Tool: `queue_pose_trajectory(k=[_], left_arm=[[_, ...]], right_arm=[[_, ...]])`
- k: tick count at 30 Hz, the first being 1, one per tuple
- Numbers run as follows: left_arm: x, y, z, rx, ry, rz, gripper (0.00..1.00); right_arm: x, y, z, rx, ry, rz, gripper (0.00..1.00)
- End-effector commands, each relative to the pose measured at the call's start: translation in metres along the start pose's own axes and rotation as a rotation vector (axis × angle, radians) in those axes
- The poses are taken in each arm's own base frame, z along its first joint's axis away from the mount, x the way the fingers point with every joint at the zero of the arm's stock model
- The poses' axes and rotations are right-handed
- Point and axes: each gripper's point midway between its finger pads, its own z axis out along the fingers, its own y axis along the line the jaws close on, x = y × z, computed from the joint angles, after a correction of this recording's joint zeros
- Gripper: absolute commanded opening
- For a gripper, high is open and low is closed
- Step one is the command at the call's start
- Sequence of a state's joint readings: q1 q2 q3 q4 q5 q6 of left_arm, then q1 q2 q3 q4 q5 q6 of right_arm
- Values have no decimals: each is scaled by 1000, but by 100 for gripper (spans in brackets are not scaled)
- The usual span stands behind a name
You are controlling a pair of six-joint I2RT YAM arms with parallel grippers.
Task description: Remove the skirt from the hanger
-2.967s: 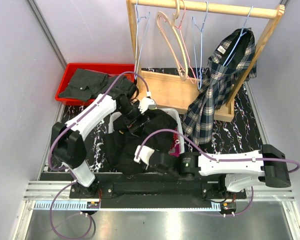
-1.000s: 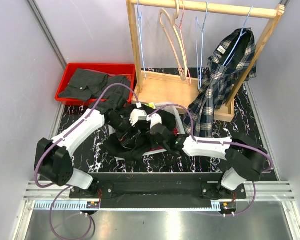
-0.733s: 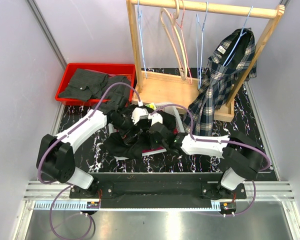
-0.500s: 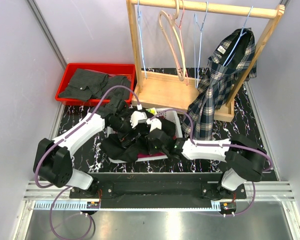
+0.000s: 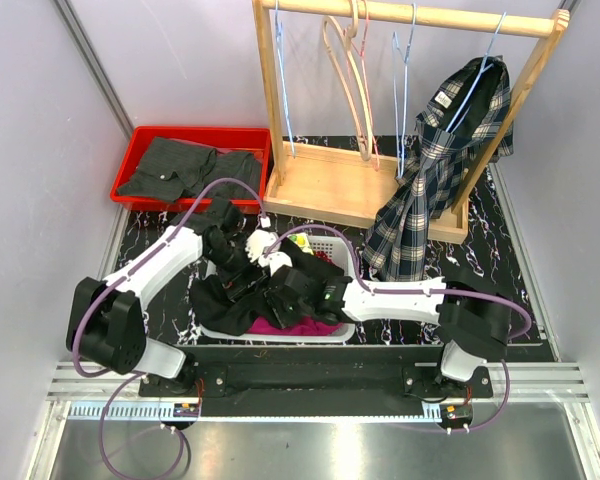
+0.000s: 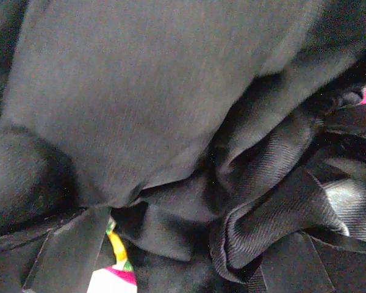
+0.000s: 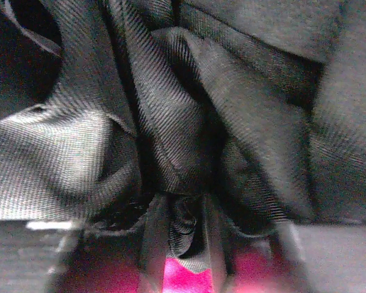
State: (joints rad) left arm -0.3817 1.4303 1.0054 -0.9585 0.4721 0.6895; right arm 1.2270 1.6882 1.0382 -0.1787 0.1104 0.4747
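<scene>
The black skirt lies bunched in the white basket, spilling over its left edge. No hanger shows on it; any hanger is hidden in the cloth. My left gripper is down in the skirt's top. In the left wrist view, black cloth fills the frame and the left gripper has its fingers wide apart with folds lying between them. My right gripper presses into the skirt from the right. In the right wrist view the right gripper is partly open with a fold of skirt between its fingers.
Pink cloth lies in the basket under the skirt. A red bin with a grey garment is at the back left. A wooden rack behind the basket holds bare hangers and a plaid shirt.
Both arms have moved left and down with the skirt. The skirt has sunk from a raised heap into a lower bunch at the basket's left side, uncovering pink cloth.
</scene>
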Motion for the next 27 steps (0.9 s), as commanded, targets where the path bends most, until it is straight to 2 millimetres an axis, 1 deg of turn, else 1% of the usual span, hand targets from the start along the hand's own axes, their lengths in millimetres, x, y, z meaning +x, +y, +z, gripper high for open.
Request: queue_pose_trajectory(k=[1,2,3,4,6,7,8,9,10,11,12,14,15,16,17,19,20,22,23,24,25,27], left_arm=[[-20,31,-10,-171,-20,-9,99],[-27,31,-16,-181,-47,-4,99],[-34,28,-19,-173,-70,-12,99],[-45,30,-26,-184,-100,-7,99],[-56,28,-31,-171,-131,-20,99],[-65,28,-38,-171,-152,-20,99],[-65,23,-41,-153,-148,-30,99],[-73,19,-48,-138,-168,-23,99],[-75,15,-53,-131,-176,-20,99],[-71,7,-57,-111,-162,-26,99],[-77,3,-66,-111,-180,-14,99],[-76,-9,-82,-117,-184,-9,99],[-80,-10,-92,-139,-203,1,99],[-82,-14,-102,-160,-229,16,99],[-83,-17,-109,-173,-239,22,99],[-88,-21,-128,-220,-279,39,99],[-90,-22,-135,-236,-290,35,99],[-96,-24,-155,-297,-332,51,99],[-99,-24,-162,-317,-349,45,99],[-102,-23,-171,-350,-372,45,99],[-108,-23,-181,-386,-415,58,99],[-111,-19,-188,-435,-449,35,99]], right_arm=[[88,23,-16,-111,275,-331,49],[86,18,-19,-93,263,-322,52],[80,11,-22,-58,239,-310,56],[67,7,-29,-32,195,-300,67],[51,-6,-38,27,151,-275,75],[39,-5,-48,25,107,-263,76],[33,-6,-55,27,86,-253,81],[21,-2,-67,8,39,-244,91],[16,1,-74,-4,19,-238,99],[13,1,-80,-7,8,-234,99],[5,4,-90,-21,-24,-229,100],[-2,6,-100,-30,-53,-221,100],[-8,6,-106,-31,-76,-217,100],[-11,5,-108,-24,-88,-217,100],[-10,2,-110,-8,-81,-228,100],[-17,-4,-114,33,-96,-236,100],[-16,-9,-116,55,-84,-248,100],[-26,-13,-123,91,-109,-253,100],[-28,-16,-127,111,-112,-261,100],[-38,-22,-134,151,-149,-255,100],[-50,-24,-141,172,-184,-250,100],[-65,-30,-156,211,-244,-253,100]])
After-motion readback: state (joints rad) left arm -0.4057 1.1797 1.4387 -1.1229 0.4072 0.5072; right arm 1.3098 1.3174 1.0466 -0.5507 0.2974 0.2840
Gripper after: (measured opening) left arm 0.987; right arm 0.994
